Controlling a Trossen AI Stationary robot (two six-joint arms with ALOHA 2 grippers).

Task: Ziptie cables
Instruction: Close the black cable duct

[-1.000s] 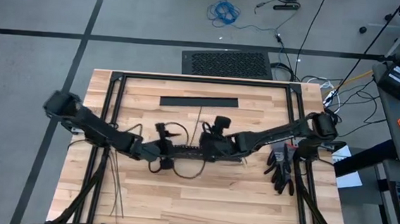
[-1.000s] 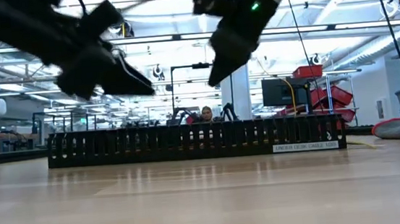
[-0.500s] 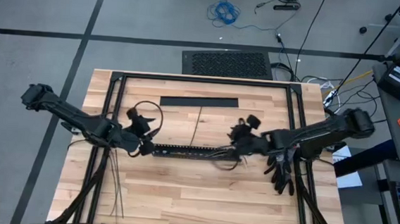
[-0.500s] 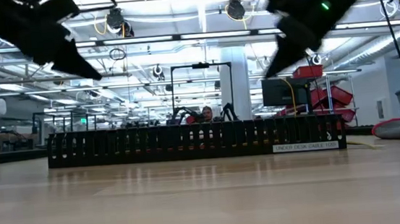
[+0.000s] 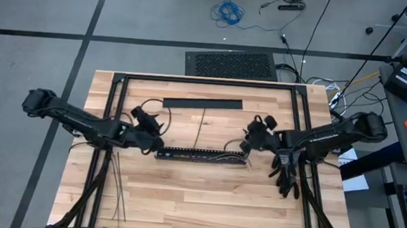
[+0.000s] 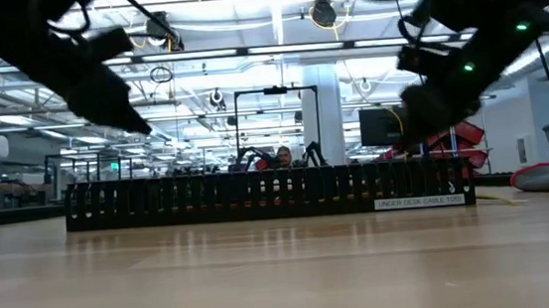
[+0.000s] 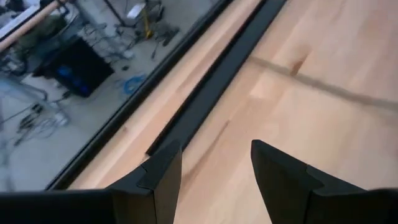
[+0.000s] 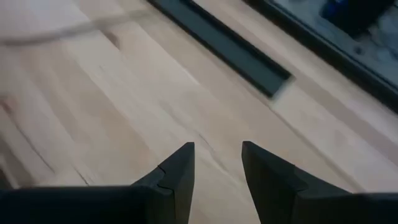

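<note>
Wooden butcher-block table [image 5: 204,207] carries a long black slotted plastic duct [image 5: 200,155] lying left-to-right at centre; in the low view its slotted wall [image 6: 268,194] spans most of the width. Left gripper [image 5: 156,145] sits at the duct's left end, fingers [image 7: 158,180] parted with a clear gap, nothing between them. Right gripper [image 5: 246,147] sits at the duct's right end, fingers [image 8: 180,174] parted more narrowly, also empty. Thin straight dark zipties [image 5: 115,190] lie at the table's near-left, well apart from both grippers. One more thin dark strip [image 5: 200,124] lies just beyond the duct. Flat black rectangular bar [image 5: 203,103] rests toward the far edge. Black gloves [image 5: 285,174] lie at right. Cannot pick out the coloured cables.
</note>
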